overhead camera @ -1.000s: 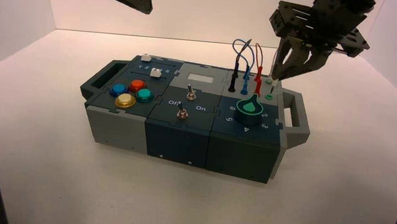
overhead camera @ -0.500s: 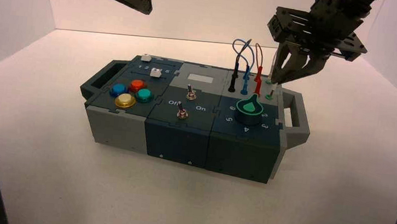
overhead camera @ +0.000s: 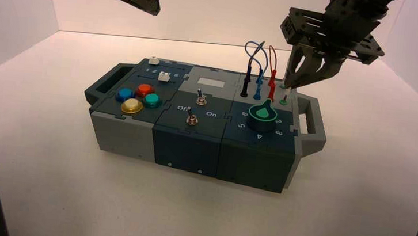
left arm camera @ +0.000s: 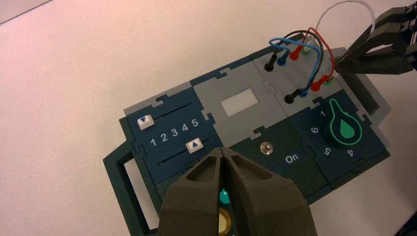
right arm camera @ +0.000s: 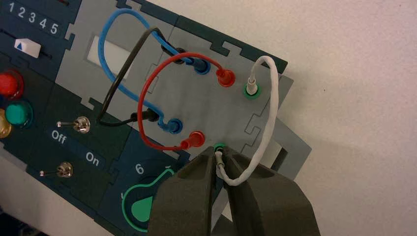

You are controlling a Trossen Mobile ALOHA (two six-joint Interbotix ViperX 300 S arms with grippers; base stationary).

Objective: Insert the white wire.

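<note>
- While clamped on one plug of the white wire (right arm camera: 270,118) with the right tool (right arm camera: 221,158), holds it at the near green socket (right arm camera: 219,146), on the box's (overhead camera: 192,145) right side
- Has the other plug in the far green socket (right arm camera: 252,97)
- Hangs parked high on the left with the left tool (left arm camera: 221,150), tips together

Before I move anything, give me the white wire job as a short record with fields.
Right gripper: at the box's right side, closed on a white plug
Held plug: at the near green socket; full seating cannot be told
Other white plug: in the far green socket
White wire: arched between both plugs
Left gripper: idle above the box's left part
</note>
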